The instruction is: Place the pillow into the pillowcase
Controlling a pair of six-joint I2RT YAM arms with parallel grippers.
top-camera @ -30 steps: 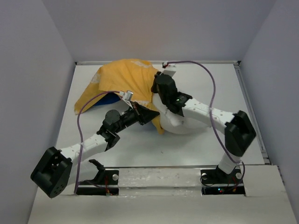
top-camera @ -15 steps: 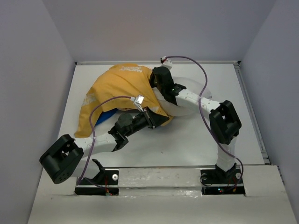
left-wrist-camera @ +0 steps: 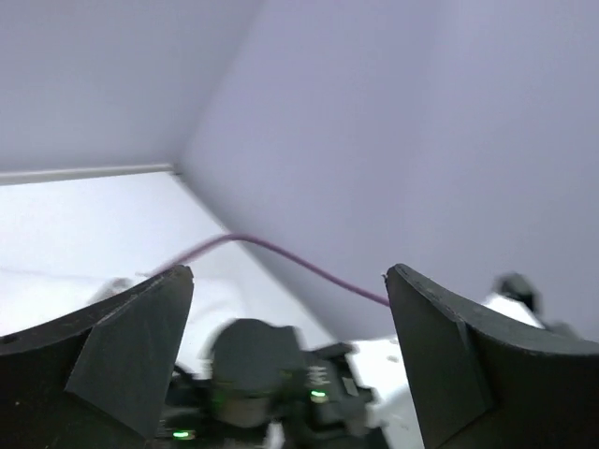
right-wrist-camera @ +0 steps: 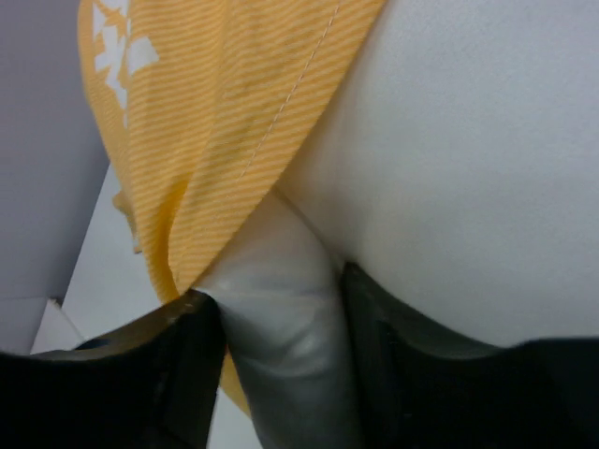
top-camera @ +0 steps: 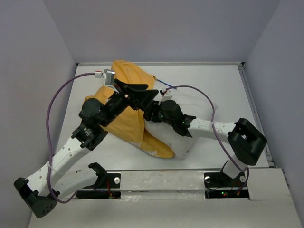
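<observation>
One fold of the pillow [right-wrist-camera: 468, 168] fills the gap between the right gripper's [right-wrist-camera: 276, 295] half-parted jaws and touches both fingers; whether they pinch it I cannot tell. Beyond the jaws the white cushion bulges to their right. The yellow pillowcase [right-wrist-camera: 215, 122] drapes over it to their left, its hem meeting the left finger's tip. From above, the left gripper [top-camera: 139, 92] hangs over the pillowcase, jaws spread wide and holding nothing, with the right gripper just beside its tips
</observation>
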